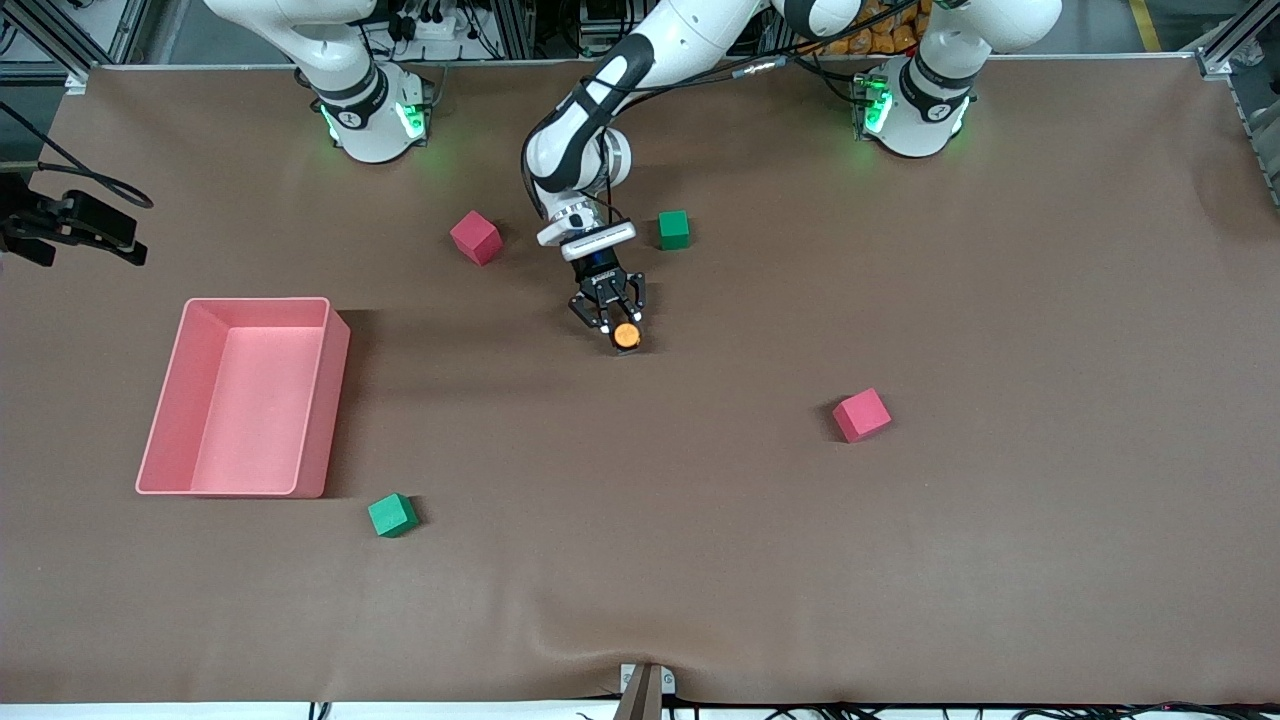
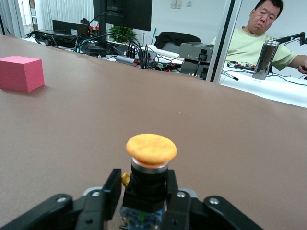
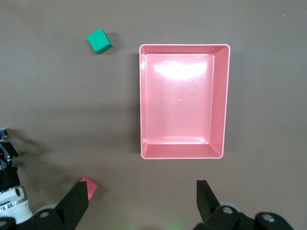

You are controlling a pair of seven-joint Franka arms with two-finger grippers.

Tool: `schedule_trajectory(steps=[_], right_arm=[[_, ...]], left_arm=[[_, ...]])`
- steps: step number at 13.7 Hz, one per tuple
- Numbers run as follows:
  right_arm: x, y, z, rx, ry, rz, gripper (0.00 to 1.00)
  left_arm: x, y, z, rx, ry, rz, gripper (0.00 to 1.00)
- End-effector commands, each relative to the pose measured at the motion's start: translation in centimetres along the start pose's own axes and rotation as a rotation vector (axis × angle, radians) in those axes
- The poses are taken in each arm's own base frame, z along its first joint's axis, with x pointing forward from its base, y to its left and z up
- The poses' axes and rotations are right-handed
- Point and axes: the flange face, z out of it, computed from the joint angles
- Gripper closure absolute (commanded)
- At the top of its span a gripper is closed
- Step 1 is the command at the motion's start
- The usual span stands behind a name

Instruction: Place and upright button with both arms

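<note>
Step in hand, by my read: release after uprighting. Button (image 2: pixel 150 165) stands on the brown table (image 1: pixel 900 560) mid-table, orange cap up, nearer the front cam than the green cube (image 1: pixel 674 229). Left gripper (image 1: pixel 612 322) is low around it, fingers (image 2: pixel 106 194) flanking the black body (contact vs. just loosened: can't tell). Right gripper (image 3: pixel 144 199) spread wide, empty, waiting over the pink tray (image 3: pixel 225 100).

Next: open fully, back away roughly level w/o nudging the cap.
</note>
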Motion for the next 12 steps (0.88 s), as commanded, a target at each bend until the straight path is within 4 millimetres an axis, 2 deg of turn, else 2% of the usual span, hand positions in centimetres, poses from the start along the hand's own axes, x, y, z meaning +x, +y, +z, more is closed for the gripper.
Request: schedule_trajectory(steps=[1,2,5,7,9,10,12], right_arm=[[-0.4,-0.2,-0.4,0.013,0.003,-0.005,0.00],[-0.4,-0.2,-0.4,0.013,0.003,-0.005,0.00],[-0.4,-0.2,-0.4,0.013,0.003,-0.005,0.00],[-0.4,-0.2,-0.4,0.013,0.005,-0.005,0.00],[-0.4,-0.2,-0.4,0.013,0.005,-0.005,0.00],[-0.4,-0.2,-0.3,0.013,0.003,-0.004,0.00],[-0.4,-0.2,-0.3,0.013,0.003,-0.004,0.00]], left_arm=[[-0.9,-0.3,0.2,-0.030,0.043,-0.014,0.09],[-1.0,-0.3,0.3,-0.029,0.043,-0.013,0.00],[-0.7,-0.2,0.0,-0.028,0.037,-0.018,0.00],[-0.7,0.0,-1.6,-0.040,0.022,0.022,0.00],[-0.3,0.2,-2.3,-0.029,0.019,0.062,0.00],[0.2,0.4,-3.2,-0.022,0.002,0.079,0.00],[2.3,1.2,-4.6,0.012,-0.054,0.152,0.00]])
